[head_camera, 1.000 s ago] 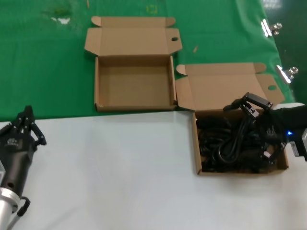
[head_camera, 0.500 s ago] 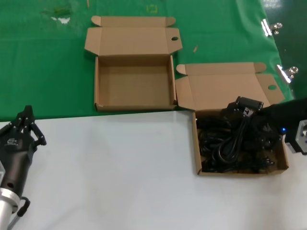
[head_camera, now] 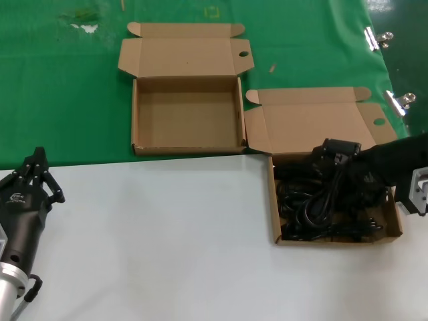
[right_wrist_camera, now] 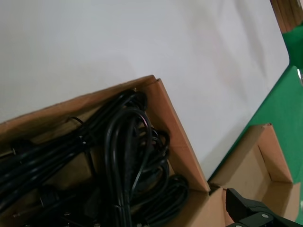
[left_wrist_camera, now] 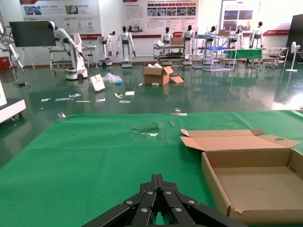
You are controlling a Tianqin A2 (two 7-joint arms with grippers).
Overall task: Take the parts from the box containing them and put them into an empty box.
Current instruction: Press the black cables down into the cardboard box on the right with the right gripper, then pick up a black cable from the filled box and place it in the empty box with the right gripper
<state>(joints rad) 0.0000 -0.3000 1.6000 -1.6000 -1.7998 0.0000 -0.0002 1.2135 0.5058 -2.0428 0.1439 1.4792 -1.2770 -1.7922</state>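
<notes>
Robotics lab hall: humanoid robots (left_wrist_camera: 125, 42), wall posters (left_wrist_camera: 60, 9), equipment racks (left_wrist_camera: 170, 53).

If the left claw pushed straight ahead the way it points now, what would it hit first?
Probably nothing soon: the left claw points over bare green cloth, and the empty box lies off to one side. Depth is hard to judge.

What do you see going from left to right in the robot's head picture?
Left gripper → empty box → box full of cables → black cables → right gripper over them.
</notes>
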